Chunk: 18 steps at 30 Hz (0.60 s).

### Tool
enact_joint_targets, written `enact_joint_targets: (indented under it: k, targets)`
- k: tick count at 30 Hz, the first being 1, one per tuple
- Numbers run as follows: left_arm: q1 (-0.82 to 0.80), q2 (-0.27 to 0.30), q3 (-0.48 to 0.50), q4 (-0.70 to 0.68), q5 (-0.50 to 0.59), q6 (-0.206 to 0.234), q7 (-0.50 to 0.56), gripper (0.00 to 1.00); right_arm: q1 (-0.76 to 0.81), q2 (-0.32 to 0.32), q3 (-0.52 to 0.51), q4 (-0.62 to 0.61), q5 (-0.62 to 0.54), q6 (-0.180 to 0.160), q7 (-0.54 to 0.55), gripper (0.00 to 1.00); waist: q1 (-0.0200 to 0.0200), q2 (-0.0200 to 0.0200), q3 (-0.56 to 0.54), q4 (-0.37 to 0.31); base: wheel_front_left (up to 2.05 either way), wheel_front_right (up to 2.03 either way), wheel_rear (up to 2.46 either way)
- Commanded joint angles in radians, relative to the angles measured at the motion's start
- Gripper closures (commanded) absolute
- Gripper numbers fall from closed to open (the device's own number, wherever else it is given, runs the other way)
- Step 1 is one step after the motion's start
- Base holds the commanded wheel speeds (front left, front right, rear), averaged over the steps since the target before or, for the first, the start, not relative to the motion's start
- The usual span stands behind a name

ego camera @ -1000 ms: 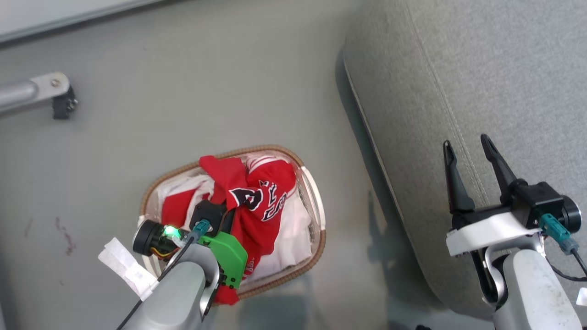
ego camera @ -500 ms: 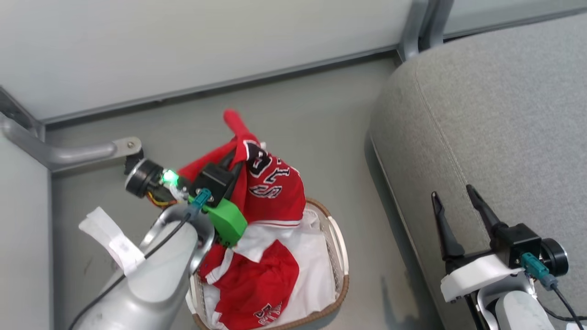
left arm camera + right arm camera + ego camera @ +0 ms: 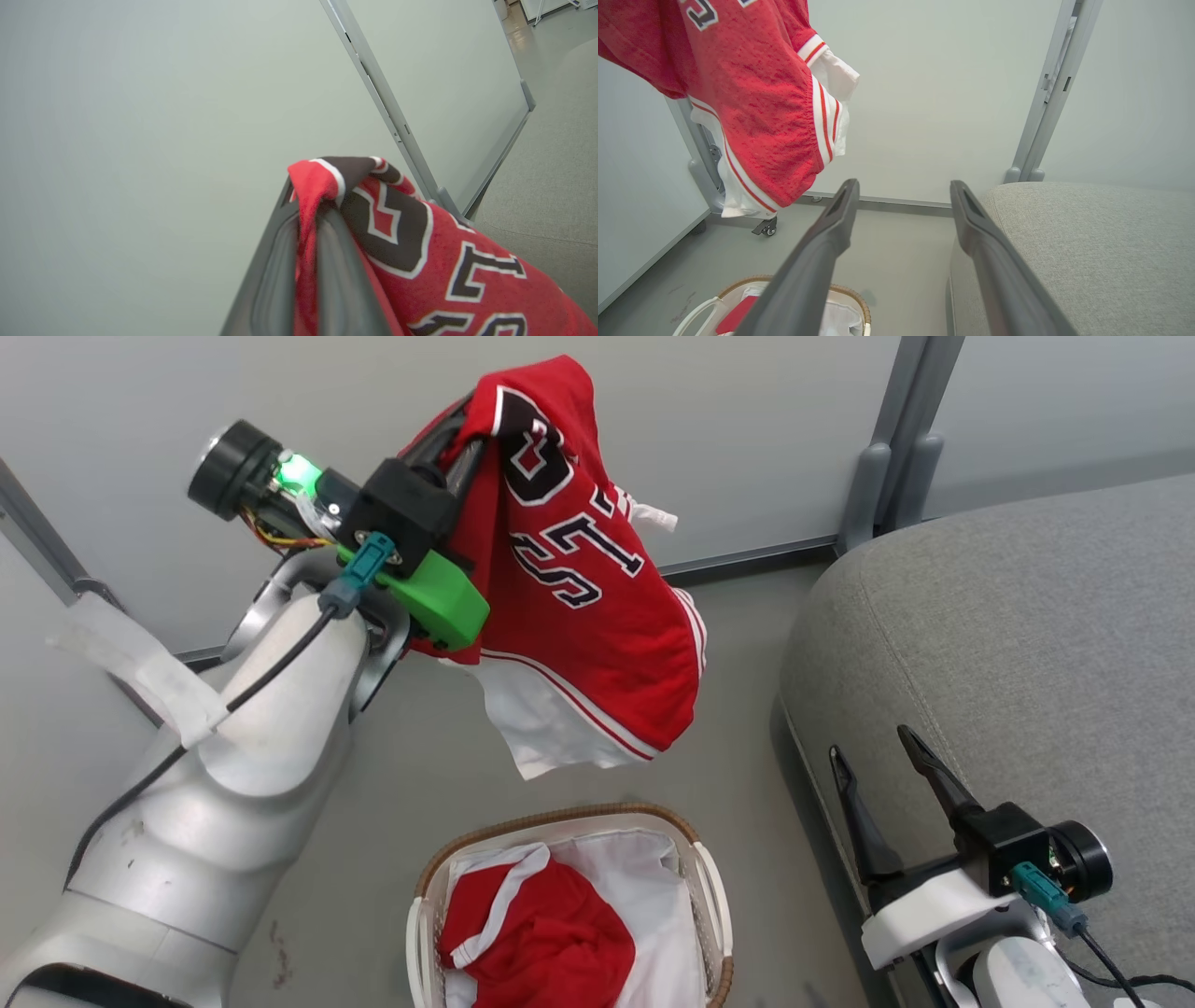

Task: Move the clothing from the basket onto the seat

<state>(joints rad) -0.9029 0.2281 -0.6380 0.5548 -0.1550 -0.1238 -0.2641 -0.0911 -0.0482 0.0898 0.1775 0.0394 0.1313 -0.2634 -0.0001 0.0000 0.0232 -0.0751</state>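
My left gripper (image 3: pixel 462 420) is raised high and shut on a red garment (image 3: pixel 588 597) with white trim and black-and-white letters, which hangs down in the air above the basket. In the left wrist view the cloth (image 3: pixel 420 261) is pinched between the two grey fingers (image 3: pixel 275 261). A second red garment (image 3: pixel 541 933) lies in the white basket (image 3: pixel 425 915) with the brown rim on the floor. The grey seat (image 3: pixel 1008 644) is to the right. My right gripper (image 3: pixel 873 747) stands open and empty at the seat's front edge (image 3: pixel 903 186).
Pale partition panels with grey posts (image 3: pixel 887 439) stand behind the basket and seat. A castor foot (image 3: pixel 765 227) of a panel stands on the grey floor (image 3: pixel 429 793). A white liner (image 3: pixel 653 896) fills the basket.
My left arm has lifted the red garment out of the basket and high into the air. The head camera has tilted up, so the whole picture shifted. The right gripper stays open.
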Motion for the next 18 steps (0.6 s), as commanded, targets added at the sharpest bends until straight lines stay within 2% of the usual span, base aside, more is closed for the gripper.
enact_joint_targets:
  k: [1,13,18]
  targets:
    - [-0.029,0.001,0.007,0.005,-0.004,-0.004,-0.001,1.0,-0.011,-0.004,0.007,-0.004,-0.005,-0.001,-0.002,0.0,0.0001,0.0,-0.012,0.0,0.0,0.0,0.0]
    - [-0.113,-0.024,0.011,-0.005,-0.018,-0.005,-0.001,1.0,-0.052,-0.004,0.131,-0.006,0.038,-0.001,-0.002,0.0,0.0001,0.0,-0.03,0.013,0.0,0.0,0.0]
    - [-0.126,-0.035,0.008,-0.003,-0.017,-0.006,-0.001,1.0,-0.097,-0.004,0.233,0.035,0.147,-0.001,-0.002,0.0,0.0001,0.0,-0.031,0.021,0.0,0.0,0.0]
